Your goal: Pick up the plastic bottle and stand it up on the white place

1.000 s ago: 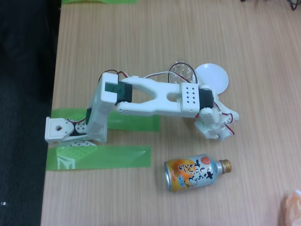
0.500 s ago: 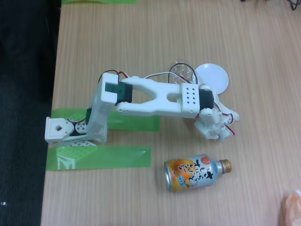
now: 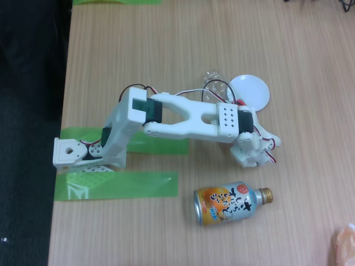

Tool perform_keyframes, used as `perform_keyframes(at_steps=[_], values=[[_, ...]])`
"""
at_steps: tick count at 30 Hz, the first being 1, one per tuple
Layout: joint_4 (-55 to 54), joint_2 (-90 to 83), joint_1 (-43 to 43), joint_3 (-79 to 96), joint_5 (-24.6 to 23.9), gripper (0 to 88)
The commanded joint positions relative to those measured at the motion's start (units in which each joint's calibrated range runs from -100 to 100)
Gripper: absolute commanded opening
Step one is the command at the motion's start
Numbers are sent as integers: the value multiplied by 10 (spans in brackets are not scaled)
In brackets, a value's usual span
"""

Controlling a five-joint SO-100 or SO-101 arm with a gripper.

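Observation:
The clear plastic bottle [image 3: 214, 85] shows its see-through end just left of the white place [image 3: 252, 90], a small round plate on the wooden table. The rest of the bottle runs under my white forearm toward the wrist, so its cap and label are hidden. My gripper [image 3: 253, 151] hangs below the wrist, a little in front of the plate, and looks shut on the hidden part of the bottle. Its fingers are mostly covered by the gripper's own body.
An orange-and-silver can-bottle with a gold cap [image 3: 230, 203] lies on its side in front of the gripper. Green tape strips [image 3: 116, 184] hold the arm's base near the table's left edge. Something orange [image 3: 345, 244] sits at the bottom right corner.
The forearm has swung slightly down and right. The bottle's clear end has shifted with it and now looks longer, reaching closer to the plate.

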Motion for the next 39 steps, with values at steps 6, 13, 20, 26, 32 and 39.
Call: perform_keyframes(at_steps=[6,13,20,26,32,39], values=[[-3,-3,1,-21,1,262],[-3,-3,1,-21,1,208],[-3,-4,3,-21,2,201],[-3,-4,2,-21,2,200],[-4,-4,1,-22,2,121],[-4,-5,-1,-24,2,105]])
